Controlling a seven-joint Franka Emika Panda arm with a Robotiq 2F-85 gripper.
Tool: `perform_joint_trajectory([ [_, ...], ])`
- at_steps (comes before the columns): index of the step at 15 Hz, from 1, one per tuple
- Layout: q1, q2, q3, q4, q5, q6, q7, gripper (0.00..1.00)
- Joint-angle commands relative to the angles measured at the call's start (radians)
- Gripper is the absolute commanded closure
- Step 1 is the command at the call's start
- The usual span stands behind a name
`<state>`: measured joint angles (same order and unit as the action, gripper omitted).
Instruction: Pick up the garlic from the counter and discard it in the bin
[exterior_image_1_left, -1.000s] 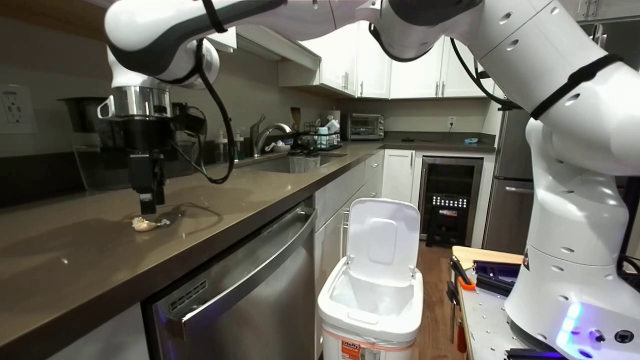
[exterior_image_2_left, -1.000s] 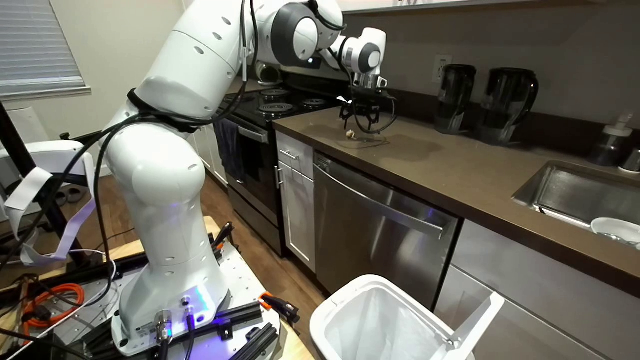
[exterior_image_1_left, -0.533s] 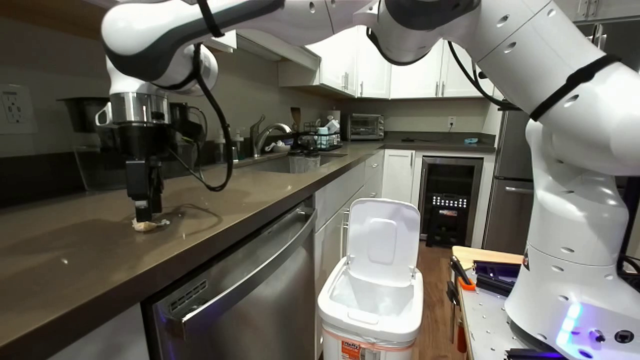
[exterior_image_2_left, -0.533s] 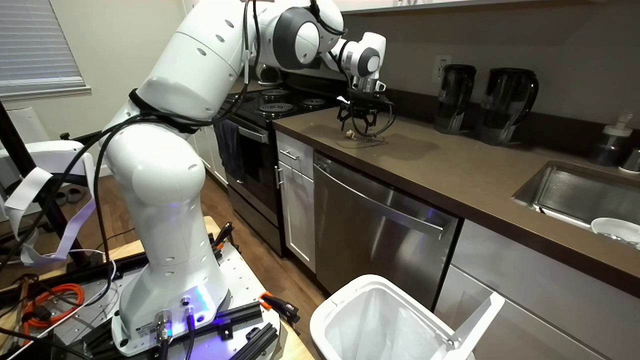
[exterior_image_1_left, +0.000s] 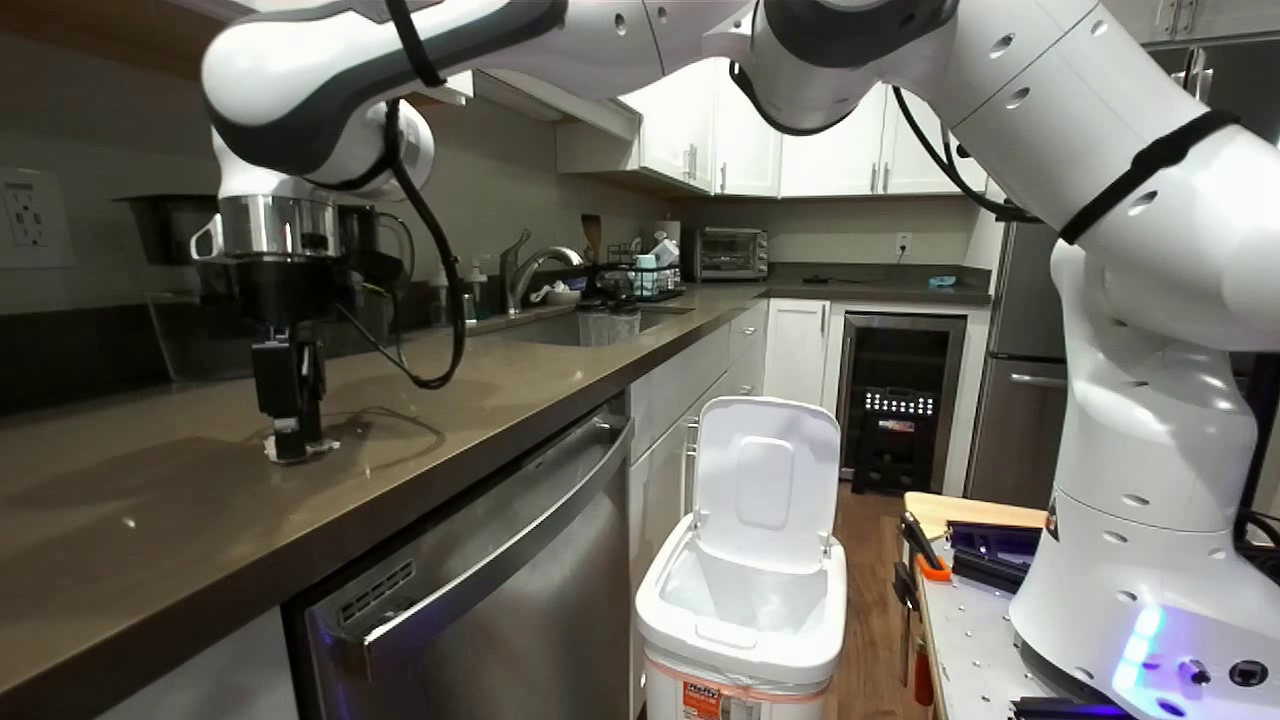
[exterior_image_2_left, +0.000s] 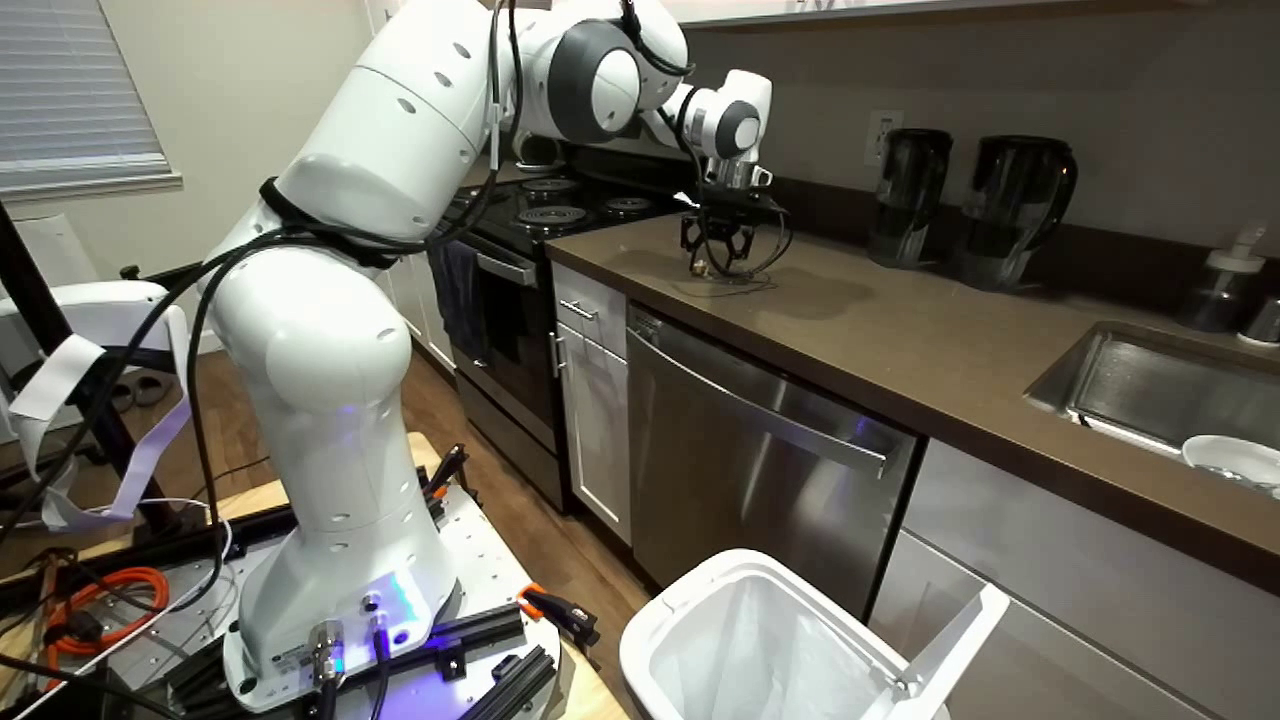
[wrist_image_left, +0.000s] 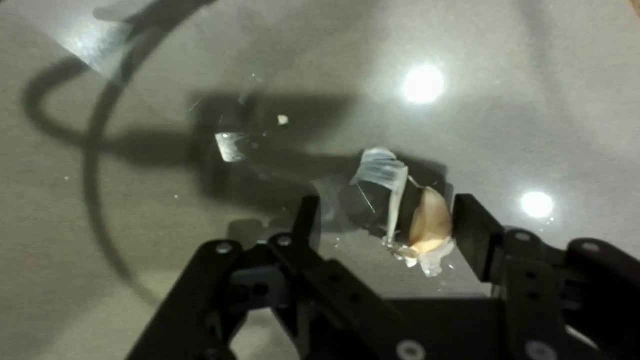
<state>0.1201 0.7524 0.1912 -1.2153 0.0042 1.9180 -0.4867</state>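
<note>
The garlic (wrist_image_left: 431, 222) is on the counter (exterior_image_1_left: 130, 580), between the two fingers (wrist_image_left: 475, 235) of the gripper (wrist_image_left: 387, 220); the fingers are spread and released, with a wide gap along one side of the garlic, while its other side is so close to the finger at the right of the wrist view that I cannot tell whether they touch; the garlic's long axis runs nearly up and down that view, its upper end leaning slightly right, so it lies across the line from finger to finger; ragged flakes (wrist_image_left: 432, 260) lie at its lower end, and which end is the tip I cannot tell; beside it, papery skin (wrist_image_left: 380, 167) trails a pale strip (wrist_image_left: 396, 205) that runs nearly along the same axis; farther off lie a shiny scrap (wrist_image_left: 230, 146) and a small crumb (wrist_image_left: 282, 120); in both exterior views the gripper hides part of the garlic, and a black cable (exterior_image_1_left: 462, 325) loops beside it; two jugs (exterior_image_2_left: 910, 200) stand by the wall (exterior_image_2_left: 1150, 90), the stove (exterior_image_2_left: 515, 320) adjoins the counter, and the sink (exterior_image_2_left: 1160, 385), with a bowl (exterior_image_2_left: 1235, 460) in it, is well apart from the garlic; the counter's front edge runs between the garlic and the bin (exterior_image_1_left: 735, 645), which stands lower down, near the dishwasher (exterior_image_1_left: 520, 600), its lid (exterior_image_1_left: 768, 480) raised.
</note>
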Motion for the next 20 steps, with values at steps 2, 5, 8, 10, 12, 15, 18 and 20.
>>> perform_joint_trajectory([
  [2,0.019,0.019,-0.008,0.022,-0.018,0.017,0.029,0.68],
  [5,0.029,0.016,-0.014,0.016,-0.034,0.024,0.040,0.87],
  [8,0.044,0.008,-0.024,0.013,-0.049,0.005,0.062,0.94],
  [10,0.055,-0.009,-0.036,0.001,-0.067,-0.013,0.088,0.91],
  [12,0.064,-0.033,-0.046,-0.021,-0.084,-0.013,0.115,0.93],
  [15,0.070,-0.069,-0.059,-0.054,-0.108,-0.005,0.155,0.92],
  [18,0.063,-0.118,-0.066,-0.095,-0.114,-0.006,0.177,0.92],
  [20,0.055,-0.159,-0.073,-0.134,-0.111,0.001,0.188,0.92],
])
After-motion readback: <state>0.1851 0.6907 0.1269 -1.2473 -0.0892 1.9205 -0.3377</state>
